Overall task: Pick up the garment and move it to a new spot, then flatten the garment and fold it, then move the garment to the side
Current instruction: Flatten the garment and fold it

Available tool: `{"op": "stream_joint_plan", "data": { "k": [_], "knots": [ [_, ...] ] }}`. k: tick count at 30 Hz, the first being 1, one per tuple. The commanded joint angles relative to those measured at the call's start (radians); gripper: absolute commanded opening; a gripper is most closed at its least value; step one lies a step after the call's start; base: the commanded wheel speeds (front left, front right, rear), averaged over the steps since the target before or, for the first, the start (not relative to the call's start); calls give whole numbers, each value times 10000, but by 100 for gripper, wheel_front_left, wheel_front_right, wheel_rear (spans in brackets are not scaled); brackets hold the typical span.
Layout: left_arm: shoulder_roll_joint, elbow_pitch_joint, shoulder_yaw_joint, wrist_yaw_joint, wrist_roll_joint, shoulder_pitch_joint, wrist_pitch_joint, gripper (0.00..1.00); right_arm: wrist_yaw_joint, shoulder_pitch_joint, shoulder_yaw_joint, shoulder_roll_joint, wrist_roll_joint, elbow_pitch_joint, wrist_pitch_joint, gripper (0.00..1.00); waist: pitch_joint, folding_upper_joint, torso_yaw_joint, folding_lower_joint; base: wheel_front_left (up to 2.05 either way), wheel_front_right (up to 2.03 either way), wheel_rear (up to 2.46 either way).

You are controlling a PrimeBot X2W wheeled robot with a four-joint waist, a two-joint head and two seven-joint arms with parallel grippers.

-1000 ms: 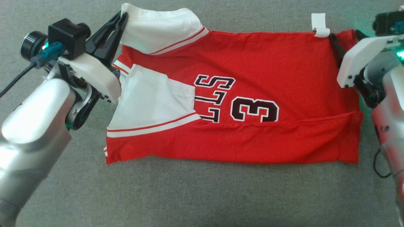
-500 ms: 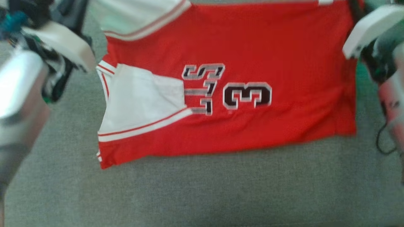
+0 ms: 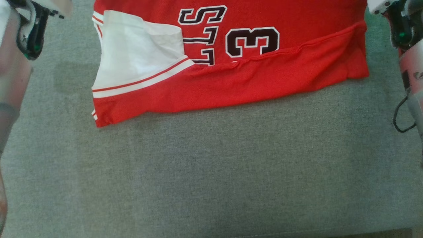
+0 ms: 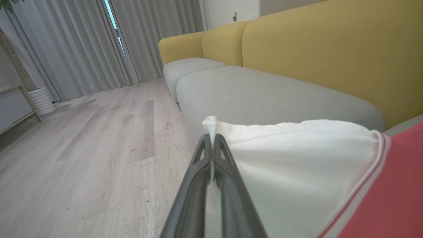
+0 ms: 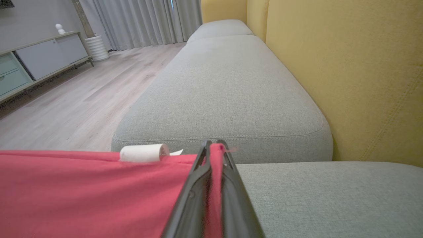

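The garment (image 3: 264, 76) is a red jersey with white panels, dark lettering and a "3", spread on a grey sofa cushion (image 3: 211, 172); its far part runs off the top of the head view. My left gripper (image 4: 211, 140) is shut on a white corner of the garment (image 4: 297, 165), with a fold of cloth poking up between the fingertips. My right gripper (image 5: 214, 145) is shut on the red edge of the garment (image 5: 82, 191), beside a rolled white tag (image 5: 142, 153). The left forearm (image 3: 13, 66) and right forearm (image 3: 409, 72) show at the head view's sides.
Grey seat cushions (image 5: 224, 92) run along a yellow backrest (image 5: 347, 66) in the wrist views. Wood floor (image 4: 82, 148) lies beside the sofa, with grey curtains (image 4: 82, 43), a white ribbed pot (image 5: 96, 48) and a low cabinet (image 5: 39, 59) beyond. A dark cable (image 3: 401, 115) hangs from the right arm.
The right gripper has closed on the garment's red edge. The head view has shifted, so the garment and both arms now sit higher in it. The lower fold of the garment has reappeared.
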Motion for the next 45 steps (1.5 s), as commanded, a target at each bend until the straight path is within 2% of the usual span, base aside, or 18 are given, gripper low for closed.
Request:
{"op": "stream_joint_plan", "data": {
  "k": [1, 5, 10, 20, 23, 25, 33, 43, 44, 45],
  "knots": [
    [422, 11, 362, -50, 92, -472, -122, 0, -7, -202, 82, 92, 128, -178, -189, 0, -33, 0, 23, -2, 0, 0, 0],
    [271, 293, 133, -257, 171, -233, -320, 0, -7, 24, 277, -61, 493, -71, -361, 0, -226, 0, 133, -2, 0, 0, 0],
    [342, 207, -115, -431, 148, 454, -460, 0, -7, 674, 964, -411, 1033, -279, -100, 0, -657, 0, 252, -2, 0, 0, 0],
    [914, -830, -851, -535, 69, 2067, -58, 0, -7, 2286, 2223, -1210, 2212, -929, 872, 0, -1688, 0, 496, -2, 0, 0, 0],
    [1233, -1386, -1176, -547, -30, 2706, 479, 0, -7, 2786, 2690, -1576, 2576, -1209, 1352, 0, -1986, 0, 570, -2, 0, 0, 0],
    [1616, -1985, -1530, -555, -143, 3322, 1208, 0, -7, 3199, 3179, -1979, 2819, -1460, 1843, 0, -2214, 0, 626, -2, 0, 0, 0],
    [2433, -3623, -1973, -447, -826, 4613, 2852, 0, -7, 3845, 4169, -2927, 3693, -2300, 3253, 0, -2486, 0, 648, -2, 0, 0, 0],
    [2908, -4855, -2233, -22, -1084, 5273, 3706, 0, -7, 4107, 4910, -3541, 4259, -2847, 4368, 0, -2300, 0, 552, -2, 0, 0, 0],
    [2903, -4886, -2252, -1, -1115, 5316, 3748, 0, -7, 4146, 4913, -3520, 4390, -2820, 4524, 5, -2284, 0, 537, -2, 0, 0, 0],
    [2890, -4906, -2270, 22, -1155, 5361, 3797, 0, -7, 4179, 4900, -3501, 4513, -2792, 4662, 80, -2270, 0, 521, -2, 0, 0, 0]
  ]
}}
